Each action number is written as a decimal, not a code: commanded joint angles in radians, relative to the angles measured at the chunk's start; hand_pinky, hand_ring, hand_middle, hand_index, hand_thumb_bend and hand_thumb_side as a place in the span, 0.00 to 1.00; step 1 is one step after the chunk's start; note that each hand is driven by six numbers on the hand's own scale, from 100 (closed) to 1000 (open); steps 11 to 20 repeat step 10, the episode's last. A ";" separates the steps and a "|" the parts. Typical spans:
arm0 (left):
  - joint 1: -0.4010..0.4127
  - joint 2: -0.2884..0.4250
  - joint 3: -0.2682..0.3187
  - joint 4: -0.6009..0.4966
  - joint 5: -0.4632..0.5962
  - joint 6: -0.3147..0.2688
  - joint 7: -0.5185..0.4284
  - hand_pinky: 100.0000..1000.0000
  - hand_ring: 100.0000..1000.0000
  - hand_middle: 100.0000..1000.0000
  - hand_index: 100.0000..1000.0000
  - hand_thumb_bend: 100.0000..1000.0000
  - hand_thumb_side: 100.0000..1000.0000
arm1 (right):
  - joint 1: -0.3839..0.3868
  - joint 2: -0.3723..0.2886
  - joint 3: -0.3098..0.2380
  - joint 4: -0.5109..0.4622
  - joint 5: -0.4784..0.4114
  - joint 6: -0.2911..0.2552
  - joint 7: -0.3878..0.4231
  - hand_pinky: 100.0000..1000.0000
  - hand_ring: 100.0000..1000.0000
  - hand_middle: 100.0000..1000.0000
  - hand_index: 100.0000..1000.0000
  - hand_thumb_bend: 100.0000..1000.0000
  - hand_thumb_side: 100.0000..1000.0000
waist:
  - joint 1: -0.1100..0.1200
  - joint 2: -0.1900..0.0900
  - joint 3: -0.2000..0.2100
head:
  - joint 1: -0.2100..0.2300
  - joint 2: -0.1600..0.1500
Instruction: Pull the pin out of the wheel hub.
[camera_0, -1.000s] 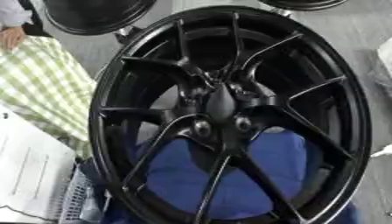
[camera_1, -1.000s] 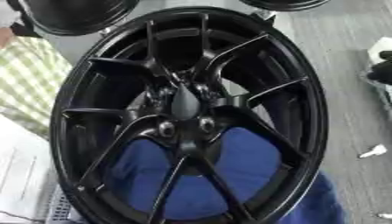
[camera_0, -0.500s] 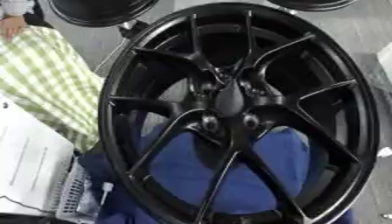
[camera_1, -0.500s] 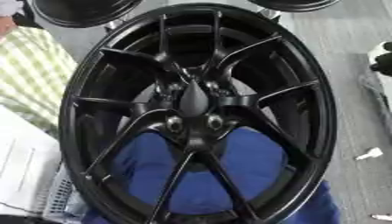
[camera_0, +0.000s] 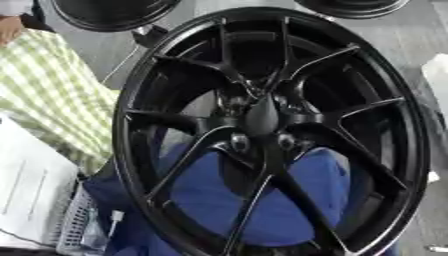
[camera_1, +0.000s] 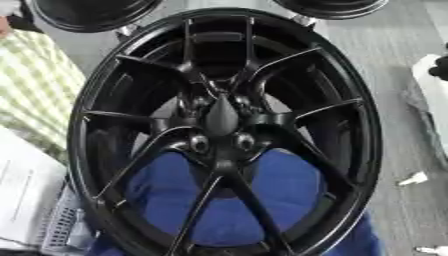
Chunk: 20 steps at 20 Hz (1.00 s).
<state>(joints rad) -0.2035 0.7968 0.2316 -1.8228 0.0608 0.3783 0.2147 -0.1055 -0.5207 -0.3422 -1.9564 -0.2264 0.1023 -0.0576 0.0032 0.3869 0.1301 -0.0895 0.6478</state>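
A glossy black alloy wheel (camera_0: 271, 130) fills nearly the whole view, its thin forked spokes fanning out from a central hub (camera_1: 220, 125) to a deep, smooth rim. At the hub's middle stands a dark, tapered, teardrop-shaped piece, which may be the pin (camera_1: 221, 116), though it is too dark against the hub to be sure; just below it sit two round bolt holes with paler rings. Through the lower spokes shows a blue cloth (camera_1: 219, 205), soft and matte. To the left lies a green-and-white checked fabric (camera_0: 48, 95), and below it a white sheet of paper (camera_0: 26, 195) beside a pale mesh basket (camera_0: 77, 225). The edges of two more black rims (camera_0: 109, 12) appear along the top, on a grey floor (camera_1: 398, 65). Neither robot hand shows in either view, so how open they are cannot be told. Compared with a second ago the whole scene is turned slightly clockwise in the frame, a shift of the camera; the wheel itself looks unmoved.
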 joint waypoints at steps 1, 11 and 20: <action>0.007 -0.015 0.029 0.003 0.022 -0.015 0.025 0.69 0.78 0.73 0.82 0.45 0.62 | -0.008 -0.014 -0.013 -0.018 -0.015 0.002 -0.001 0.81 0.64 0.56 0.71 0.00 0.57 | 0.001 -0.035 -0.004 | 0.001 -0.017; -0.034 -0.045 0.015 -0.121 0.138 -0.124 0.270 0.60 0.66 0.58 0.70 0.31 0.46 | -0.002 -0.030 -0.014 -0.023 -0.032 -0.007 -0.008 0.81 0.64 0.56 0.71 0.00 0.55 | 0.008 -0.063 -0.025 | 0.001 0.000; -0.034 -0.045 0.015 -0.121 0.138 -0.124 0.270 0.60 0.66 0.58 0.70 0.31 0.46 | -0.002 -0.030 -0.014 -0.023 -0.032 -0.007 -0.008 0.81 0.64 0.56 0.71 0.00 0.55 | 0.008 -0.063 -0.025 | 0.001 0.000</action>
